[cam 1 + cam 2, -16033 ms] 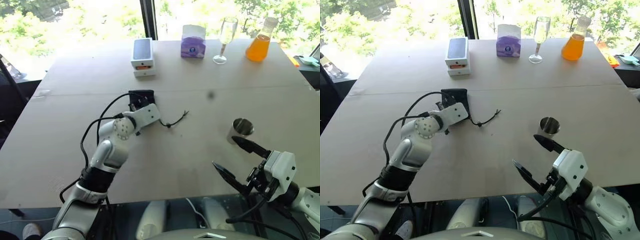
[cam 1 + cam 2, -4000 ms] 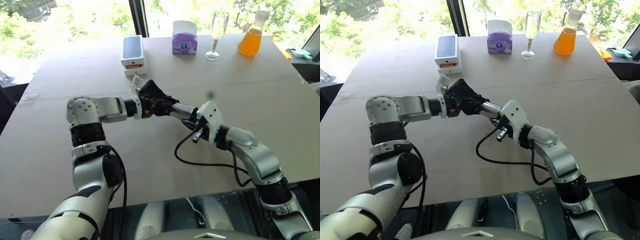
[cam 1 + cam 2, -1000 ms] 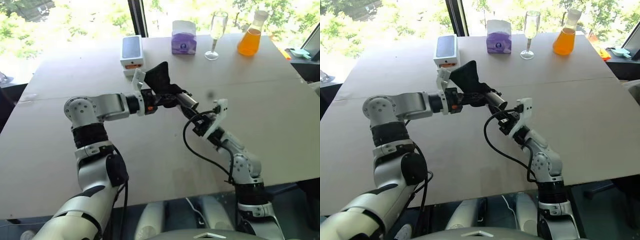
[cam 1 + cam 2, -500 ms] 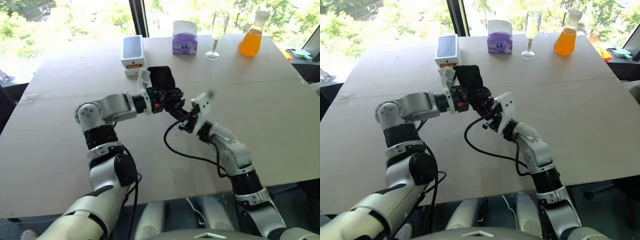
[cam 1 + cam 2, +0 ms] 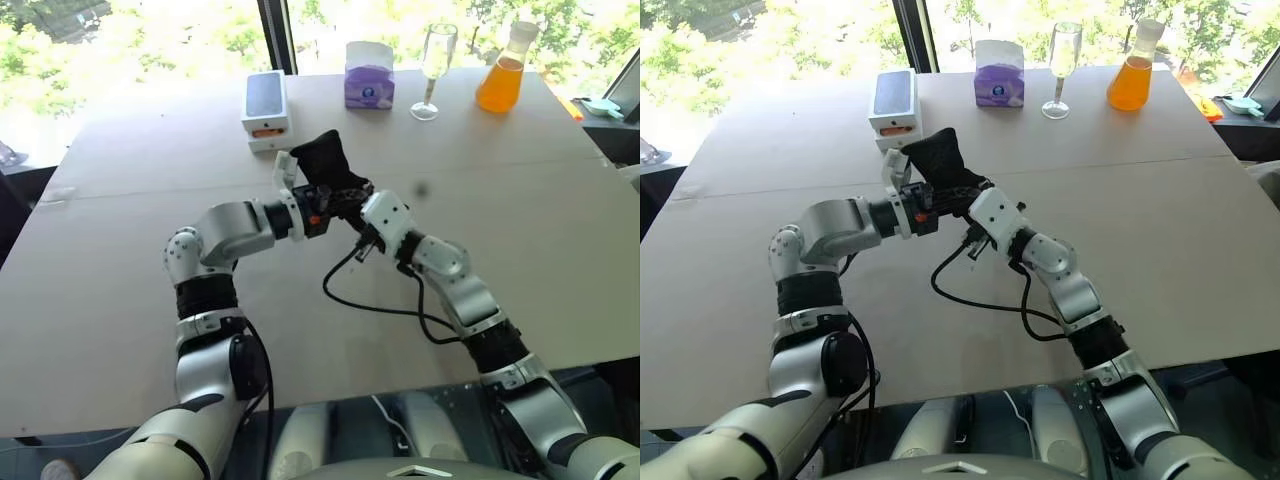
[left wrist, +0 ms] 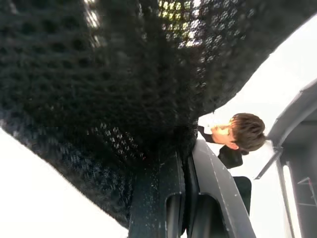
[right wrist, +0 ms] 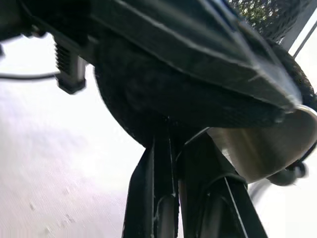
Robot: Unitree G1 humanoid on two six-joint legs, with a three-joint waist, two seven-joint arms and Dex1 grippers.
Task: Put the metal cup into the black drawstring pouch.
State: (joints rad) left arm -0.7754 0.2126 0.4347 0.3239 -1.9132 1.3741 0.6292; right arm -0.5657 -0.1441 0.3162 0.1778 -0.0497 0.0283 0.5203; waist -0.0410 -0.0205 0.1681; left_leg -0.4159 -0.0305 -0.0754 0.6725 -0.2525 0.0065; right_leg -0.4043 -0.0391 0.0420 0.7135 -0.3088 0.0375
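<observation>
The black drawstring pouch (image 5: 322, 162) is held up above the middle of the table, and my left gripper (image 5: 334, 194) is shut on its lower edge. The left wrist view has the two fingers (image 6: 171, 198) pinched on the mesh fabric (image 6: 114, 89). My right gripper (image 5: 354, 203) meets the pouch from the right, fingers shut. Its wrist view shows the metal cup (image 7: 262, 144) as a shiny curved wall beside the fingers (image 7: 161, 193), pressed into the dark pouch (image 7: 163, 104). From the head, the pouch and both grippers hide the cup.
Along the table's far edge stand a white phone box (image 5: 266, 108), a purple tissue box (image 5: 368, 78), a wine glass (image 5: 432, 68) and a flask of orange liquid (image 5: 500, 78). A black cable (image 5: 365, 300) loops below my right wrist. A person (image 6: 237, 134) appears beyond the pouch.
Both wrists have rolled and the pouch turned with them. My right gripper pushed left and forward against the pouch; the cup seen at its mouth earlier is now hidden from the head.
</observation>
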